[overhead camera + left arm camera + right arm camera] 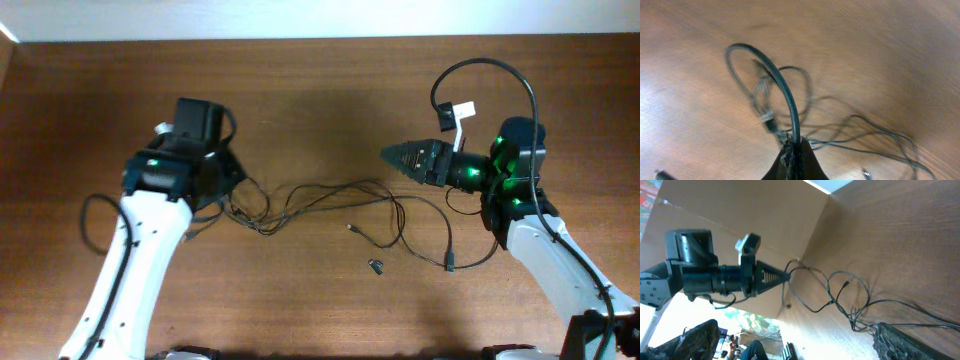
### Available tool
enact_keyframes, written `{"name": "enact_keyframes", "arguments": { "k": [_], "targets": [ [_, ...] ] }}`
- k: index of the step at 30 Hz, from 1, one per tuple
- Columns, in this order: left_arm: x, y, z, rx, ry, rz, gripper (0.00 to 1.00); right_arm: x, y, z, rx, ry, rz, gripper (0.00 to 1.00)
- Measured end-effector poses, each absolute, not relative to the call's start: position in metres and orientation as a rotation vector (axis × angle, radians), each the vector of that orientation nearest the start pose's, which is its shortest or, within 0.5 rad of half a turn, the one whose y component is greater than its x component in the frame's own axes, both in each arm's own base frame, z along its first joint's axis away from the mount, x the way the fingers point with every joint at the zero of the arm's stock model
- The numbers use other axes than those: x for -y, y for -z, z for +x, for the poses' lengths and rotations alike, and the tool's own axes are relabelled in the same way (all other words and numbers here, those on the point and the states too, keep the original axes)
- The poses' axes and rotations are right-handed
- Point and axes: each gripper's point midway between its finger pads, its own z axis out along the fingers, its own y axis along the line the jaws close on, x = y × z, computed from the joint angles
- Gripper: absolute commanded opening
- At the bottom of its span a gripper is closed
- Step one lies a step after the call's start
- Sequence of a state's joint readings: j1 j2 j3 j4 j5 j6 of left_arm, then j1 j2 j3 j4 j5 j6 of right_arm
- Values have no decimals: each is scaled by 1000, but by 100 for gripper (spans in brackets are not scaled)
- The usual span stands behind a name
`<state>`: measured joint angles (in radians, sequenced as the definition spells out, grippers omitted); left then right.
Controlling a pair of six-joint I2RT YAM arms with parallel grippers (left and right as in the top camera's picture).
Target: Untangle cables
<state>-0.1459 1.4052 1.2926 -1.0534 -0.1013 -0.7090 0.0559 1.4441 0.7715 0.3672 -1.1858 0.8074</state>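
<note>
Thin black flexible cables (pixel 330 192), lying left-right: your left tool (pixel 796 152) clamps the knotted end. Your right tool (pixel 392 156), fingers apart, sits nearer the loose end.

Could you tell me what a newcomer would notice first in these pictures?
A tangle of thin black cables sprawls across the middle of the brown wooden table. The left gripper, jaws shut, pinches the tangle's left end, while the right gripper, jaws open, points at it from the right.
</note>
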Motion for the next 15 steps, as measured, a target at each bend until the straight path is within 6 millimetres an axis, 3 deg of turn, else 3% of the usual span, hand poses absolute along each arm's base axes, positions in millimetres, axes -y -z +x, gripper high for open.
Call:
{"name": "enact_keyframes", "arguments": {
  "k": [2,7,10,14,15],
  "targets": [
    [-7,-178,300,-2587,-47,-1014,0,-178,-228,338,-2017,-1667,-167,99],
    [-61,-169,257,-2376,-337,-1502,1,-178,-228,338,-2017,-1667,-168,99],
    [-67,-151,242,-2268,-395,-1685,20,-178,-228,338,-2017,-1667,-168,99],
    [-55,-131,227,-2106,-332,-1989,21,-178,-228,338,-2017,-1667,-167,99],
    [-51,-129,227,-2072,-297,-2048,13,-178,-228,338,-2017,-1667,-167,99]
  ]
}}
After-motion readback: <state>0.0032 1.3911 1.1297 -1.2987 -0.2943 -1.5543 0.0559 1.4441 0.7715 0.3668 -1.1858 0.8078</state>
